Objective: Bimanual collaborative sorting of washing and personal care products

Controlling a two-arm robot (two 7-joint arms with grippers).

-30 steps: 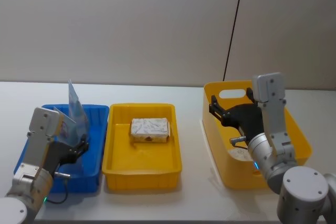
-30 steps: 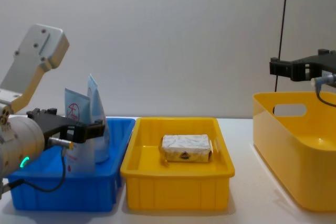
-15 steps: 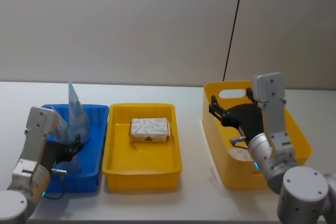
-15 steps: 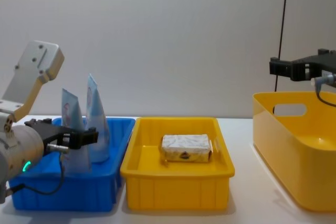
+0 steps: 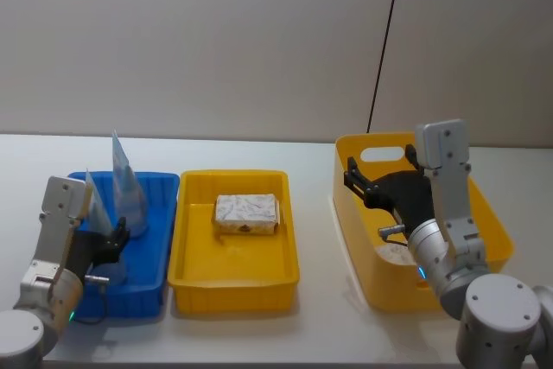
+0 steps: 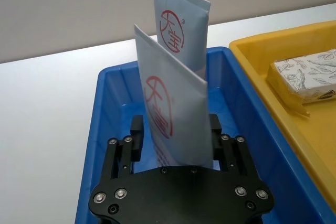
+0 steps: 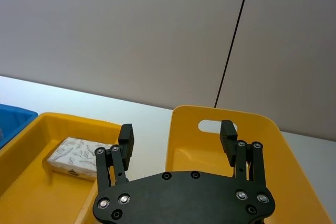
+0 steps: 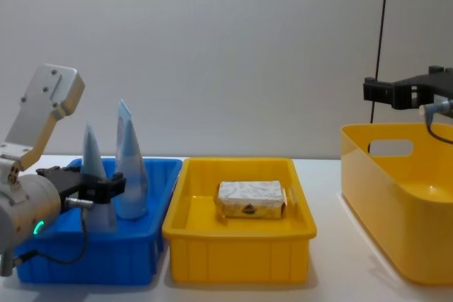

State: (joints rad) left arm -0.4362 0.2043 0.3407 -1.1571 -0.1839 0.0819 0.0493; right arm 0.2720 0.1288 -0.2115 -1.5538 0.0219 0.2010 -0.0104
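Closing on the nearer squeeze tube (image 6: 170, 108) from its sides, the left pincer (image 6: 176, 125) sits low in the blue bin (image 6: 105, 114) at the head view's lower left, the tube upright just before a second tube (image 6: 181, 30) (both bear a round red logo). A wrapped block pack (image 5: 247, 213) lies in the middle yellow bin (image 5: 233, 281). The right pincer (image 7: 177, 128) hovers released and empty over the tall yellow bin (image 5: 354, 239) at the right.
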